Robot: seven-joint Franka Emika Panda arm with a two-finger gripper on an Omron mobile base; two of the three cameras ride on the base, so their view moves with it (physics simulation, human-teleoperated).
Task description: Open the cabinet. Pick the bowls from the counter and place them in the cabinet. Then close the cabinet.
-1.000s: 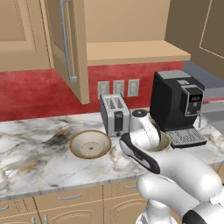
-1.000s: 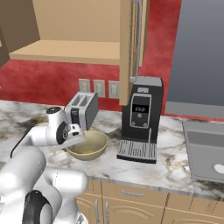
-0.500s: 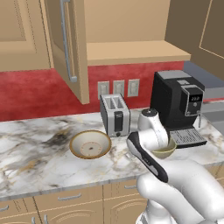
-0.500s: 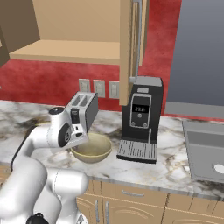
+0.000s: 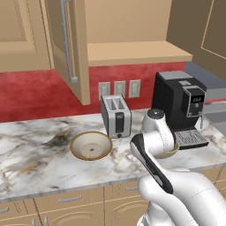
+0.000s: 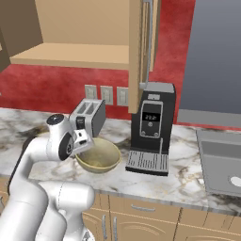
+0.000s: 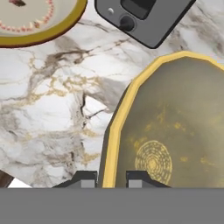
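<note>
The olive-yellow bowl (image 7: 175, 131) sits on the marble counter (image 7: 52, 109) in front of the toaster, and part of it (image 5: 171, 151) peeks out behind my arm. My gripper (image 7: 111, 179) is open and points down at the bowl's (image 6: 101, 160) left rim, one fingertip (image 7: 87, 179) outside it and one inside. The tan-rimmed bowl (image 5: 91, 145) rests apart on the counter (image 5: 35, 154) to the left. The cabinet's (image 5: 137, 53) two doors stand open, its left door (image 5: 66, 44) swung out, and its shelf is bare.
A silver toaster (image 5: 115, 115) stands behind the bowls by the wall. A black coffee machine (image 5: 181, 106) stands just right of the olive bowl. A steel sink (image 6: 221, 160) lies further right. The cabinet's right door (image 6: 141, 47) hangs open above the coffee machine.
My hand has swung right and come down over the olive bowl's rim. The tan-rimmed bowl stays where it was, the olive bowl has shifted a little to the right, and the cabinet doors have not moved.
</note>
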